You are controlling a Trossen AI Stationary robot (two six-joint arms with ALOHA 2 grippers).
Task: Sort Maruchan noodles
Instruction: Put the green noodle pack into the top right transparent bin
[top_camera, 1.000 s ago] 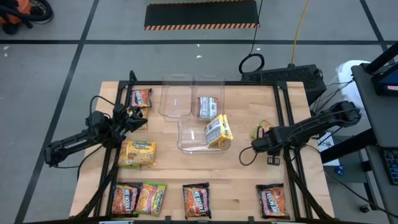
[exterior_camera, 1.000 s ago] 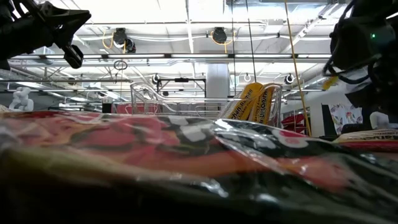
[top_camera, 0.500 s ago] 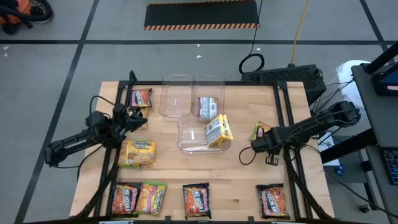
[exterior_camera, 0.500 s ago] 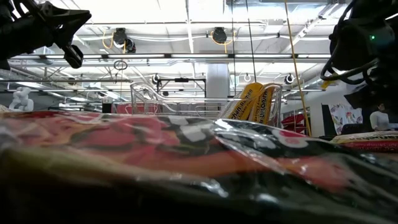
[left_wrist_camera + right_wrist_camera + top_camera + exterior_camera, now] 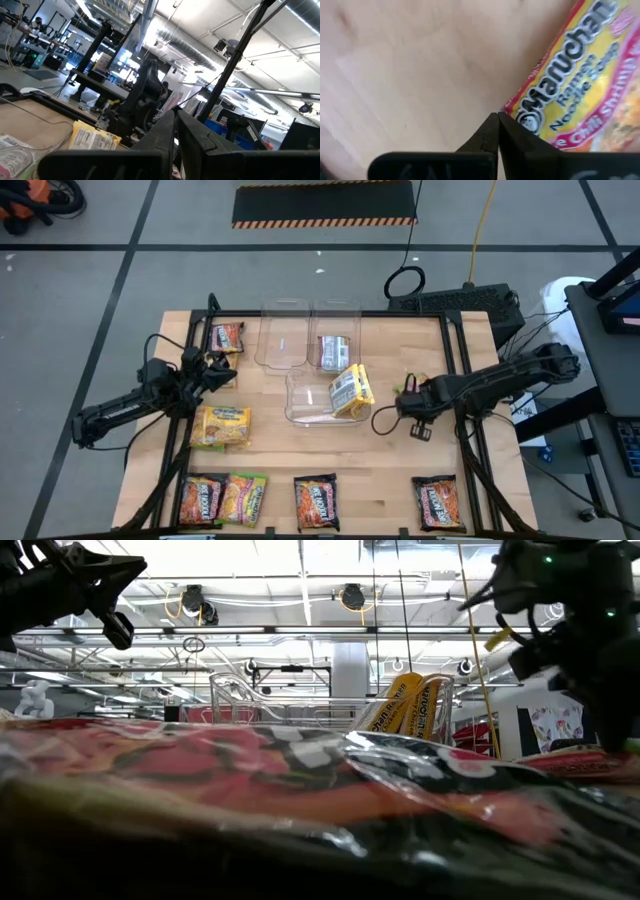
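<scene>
- Currently: right gripper [image 5: 403,402], fingers pinched together on the corner of a yellow-and-lime plastic ramen packet [image 5: 580,85], above the wooden counter [image 5: 400,450] just beside the clear plastic bin [image 5: 310,405].
- Left gripper [image 5: 222,372]: narrow, empty, waiting at the left edge.
- Step: carrying. Next, probably: reach the matching bin, release.

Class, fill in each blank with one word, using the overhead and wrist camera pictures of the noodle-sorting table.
1. The row of noodle packets along the table's front edge holds ___ packets.
2. The yellow packets lean inside a clear plastic ___.
3. The right gripper is ___ on the corner of a Maruchan chili shrimp packet.
4. The left gripper waits over the table's ___ side.

Missing words: four; bin; shut; left
</scene>
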